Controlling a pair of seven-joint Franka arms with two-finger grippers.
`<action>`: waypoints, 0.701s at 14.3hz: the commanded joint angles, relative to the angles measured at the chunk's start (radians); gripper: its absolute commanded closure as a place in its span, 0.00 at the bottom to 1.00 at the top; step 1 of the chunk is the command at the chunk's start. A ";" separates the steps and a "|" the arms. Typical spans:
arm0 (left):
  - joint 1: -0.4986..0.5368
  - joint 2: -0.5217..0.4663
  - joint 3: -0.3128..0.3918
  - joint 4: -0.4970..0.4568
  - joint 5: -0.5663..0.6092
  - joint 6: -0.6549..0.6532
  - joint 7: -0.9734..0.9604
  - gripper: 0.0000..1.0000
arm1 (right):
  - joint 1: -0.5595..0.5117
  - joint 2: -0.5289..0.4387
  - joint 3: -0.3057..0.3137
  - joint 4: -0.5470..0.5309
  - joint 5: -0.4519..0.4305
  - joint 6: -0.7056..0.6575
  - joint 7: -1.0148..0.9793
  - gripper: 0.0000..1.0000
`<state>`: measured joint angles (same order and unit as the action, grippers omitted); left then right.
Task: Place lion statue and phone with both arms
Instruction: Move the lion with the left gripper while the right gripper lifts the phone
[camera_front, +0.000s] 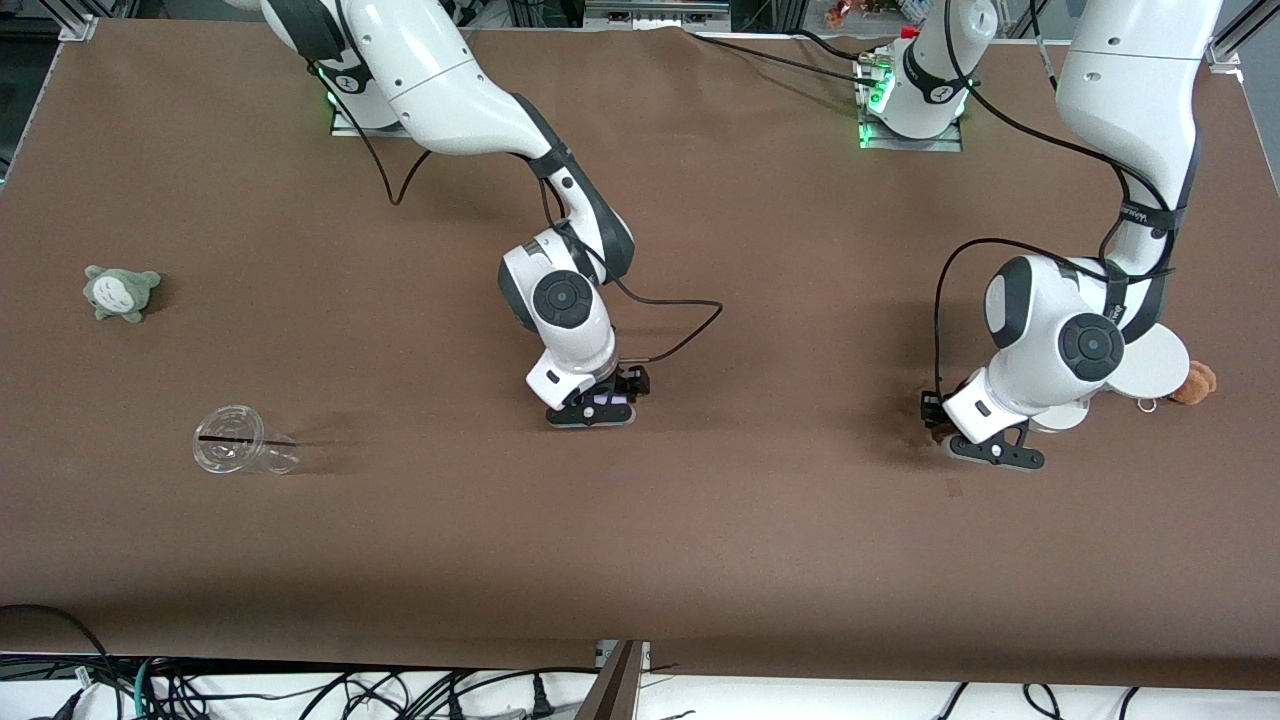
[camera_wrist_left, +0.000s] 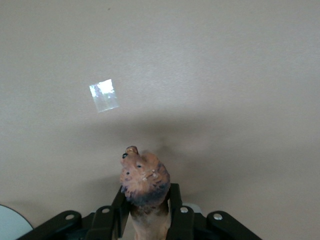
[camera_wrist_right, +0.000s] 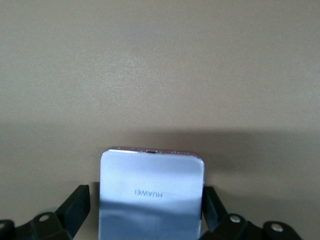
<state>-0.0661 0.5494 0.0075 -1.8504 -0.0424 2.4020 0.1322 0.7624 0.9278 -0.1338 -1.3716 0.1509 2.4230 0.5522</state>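
The lion statue (camera_wrist_left: 145, 175), orange-brown with a darker mane, stands pinched between the fingers of my left gripper (camera_wrist_left: 146, 202), which is shut on it. That gripper (camera_front: 985, 447) hangs low over the table at the left arm's end, and its body hides the lion in the front view. The phone (camera_wrist_right: 150, 195), pale lavender with a maker's name on it, lies between the spread fingers (camera_wrist_right: 75, 207) of my right gripper (camera_wrist_right: 147, 210). A gap shows beside one finger. My right gripper (camera_front: 592, 408) sits low at mid-table around the phone (camera_front: 608, 400).
A white round-based stand (camera_front: 1150, 365) and a tan plush with a metal ring (camera_front: 1195, 382) sit beside the left arm's wrist. A clear cup (camera_front: 243, 452) lies on its side and a grey plush (camera_front: 122, 292) rests toward the right arm's end. A tape patch (camera_wrist_left: 104, 95) marks the table.
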 joint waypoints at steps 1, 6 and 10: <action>0.032 0.050 -0.015 0.052 0.012 0.017 0.029 1.00 | 0.008 0.025 -0.009 0.029 -0.020 0.011 0.025 0.02; 0.065 0.121 -0.017 0.135 -0.001 0.019 0.098 1.00 | -0.001 0.008 -0.024 0.031 -0.022 -0.005 0.003 0.75; 0.065 0.121 -0.017 0.135 -0.004 0.016 0.090 0.15 | -0.069 -0.043 -0.069 0.031 -0.005 -0.087 -0.132 0.77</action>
<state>-0.0114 0.6535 0.0011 -1.7421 -0.0426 2.4273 0.2049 0.7500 0.9212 -0.2017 -1.3466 0.1442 2.3906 0.4945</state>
